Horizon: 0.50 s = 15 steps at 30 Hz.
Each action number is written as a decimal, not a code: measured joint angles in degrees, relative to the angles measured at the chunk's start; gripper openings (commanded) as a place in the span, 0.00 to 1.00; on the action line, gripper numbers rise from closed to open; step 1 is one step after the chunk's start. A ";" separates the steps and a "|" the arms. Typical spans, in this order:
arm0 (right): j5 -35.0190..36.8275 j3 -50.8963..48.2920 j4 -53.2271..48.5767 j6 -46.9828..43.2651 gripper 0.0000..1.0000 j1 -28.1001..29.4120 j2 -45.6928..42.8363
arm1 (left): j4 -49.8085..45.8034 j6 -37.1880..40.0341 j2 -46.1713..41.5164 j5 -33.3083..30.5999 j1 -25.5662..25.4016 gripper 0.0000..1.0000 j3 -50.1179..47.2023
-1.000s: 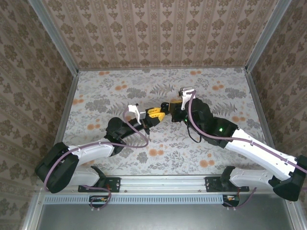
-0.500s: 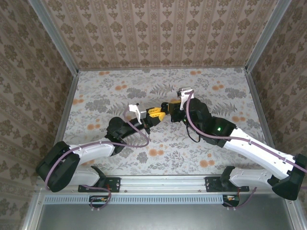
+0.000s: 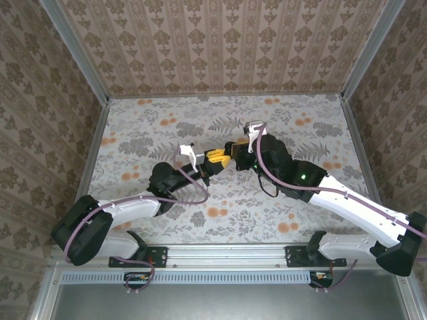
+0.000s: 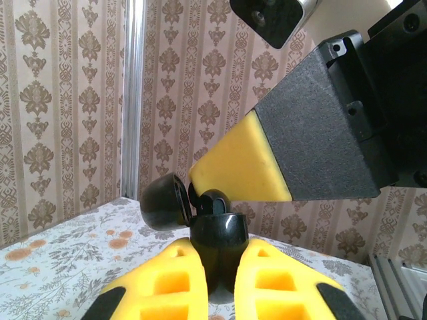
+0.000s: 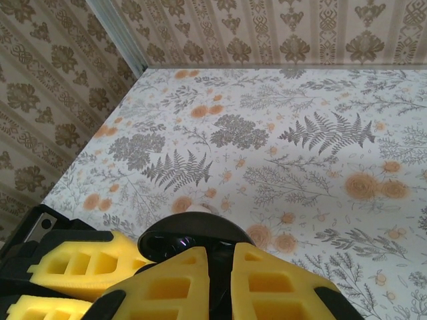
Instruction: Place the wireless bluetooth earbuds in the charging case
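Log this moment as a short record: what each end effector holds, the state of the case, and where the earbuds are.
left end effector: shut on glossy black rounded charging case, held upright
case lid: hinged open, tipped left
right end effector: shut, yellow tip at the case opening
at opening: small black rounded piece, likely an earbud
second earbud: cannot tell
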 measured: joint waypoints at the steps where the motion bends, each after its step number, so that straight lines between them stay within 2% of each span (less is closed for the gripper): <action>1: -0.13 0.00 -0.22 0.20 0.11 0.00 0.00 | -0.02 0.00 0.00 0.00 0.00 0.00 0.00; 3: -0.33 0.20 -0.90 0.68 0.12 0.00 0.04 | -0.24 0.00 0.00 0.09 0.00 0.00 0.00; 10: -1.05 2.54 -4.52 2.80 0.30 -0.42 0.83 | -0.04 0.00 0.00 0.46 0.00 0.00 0.00; 15: -5.51 5.44 -7.65 5.18 0.40 -1.92 0.92 | 0.22 0.02 -0.02 0.48 0.00 0.00 0.00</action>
